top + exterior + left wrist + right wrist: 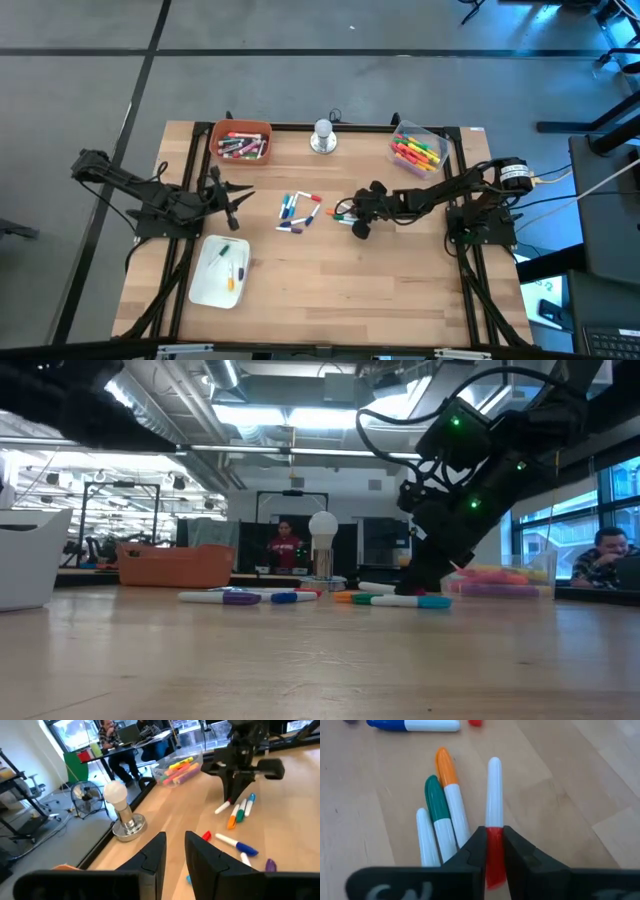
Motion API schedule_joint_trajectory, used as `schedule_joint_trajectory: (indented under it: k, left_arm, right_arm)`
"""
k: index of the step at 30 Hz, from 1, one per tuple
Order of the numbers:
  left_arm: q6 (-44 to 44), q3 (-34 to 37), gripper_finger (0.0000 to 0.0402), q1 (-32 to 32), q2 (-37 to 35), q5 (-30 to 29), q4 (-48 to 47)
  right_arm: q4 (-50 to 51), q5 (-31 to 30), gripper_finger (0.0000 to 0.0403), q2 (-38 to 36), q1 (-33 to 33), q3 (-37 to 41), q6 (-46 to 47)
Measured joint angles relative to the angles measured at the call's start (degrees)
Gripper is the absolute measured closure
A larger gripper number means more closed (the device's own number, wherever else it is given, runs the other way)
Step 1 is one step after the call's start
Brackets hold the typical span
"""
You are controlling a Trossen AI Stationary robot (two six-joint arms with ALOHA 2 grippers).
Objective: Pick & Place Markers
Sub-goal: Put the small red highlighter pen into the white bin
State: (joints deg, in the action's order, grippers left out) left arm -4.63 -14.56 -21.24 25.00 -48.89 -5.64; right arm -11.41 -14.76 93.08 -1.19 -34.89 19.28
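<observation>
My right gripper (356, 214) (494, 834) is low over the table, right of the loose markers (299, 210), and shut on a white marker with a red cap (493, 785). Orange-capped (446, 767), green-capped (436, 800) and white (426, 835) markers lie flat on the table beside it. In the low view the right gripper (425, 582) reaches down to the markers (400, 600). My left gripper (233, 205) (174, 847) waits at the table's left, narrowly open and holding nothing. More markers fill the orange bin (242, 142), the clear bin (418, 150) and the white tray (220, 270). My right gripper pinches the marker's red cap end (494, 845) between its two fingers. The fingers come slanting down from the table's right. The white body points away from them, toward the loose markers. Whether the marker is clear of the table I cannot tell.
A silver round base with a white bulb (322, 136) stands at the far edge between the two bins. A black frame (300, 127) runs around the table top. Bare wood shows in the near half (350, 290). People sit in the room beyond the table.
</observation>
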Motion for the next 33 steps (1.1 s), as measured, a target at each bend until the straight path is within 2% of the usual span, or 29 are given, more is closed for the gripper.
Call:
schedule_joint_trajectory:
  k: [4, 13, 20, 33]
  left_arm:
    - [-0.6, 2.1, 0.0336, 0.4, -2.3, 0.1, 1.0]
    - [-3.0, 2.1, 0.0336, 1.2, -7.6, 0.6, 0.8]
    - [-0.3, 2.1, 0.0336, 2.7, -7.7, 0.6, 0.9]
    - [-1.1, 2.1, 0.0334, 2.7, -7.6, 0.6, 0.9]
  right_arm:
    - [-0.2, 0.0, 0.036, -0.1, 0.0, 0.0, 0.3]
    - [-0.3, 0.0, 0.036, -0.1, 0.0, 0.0, 0.2]
    - [-0.9, -0.1, 0.036, -0.2, 0.0, -0.1, 1.0]
    - [-6.6, -0.1, 0.036, -0.2, 0.7, -0.1, 1.2]
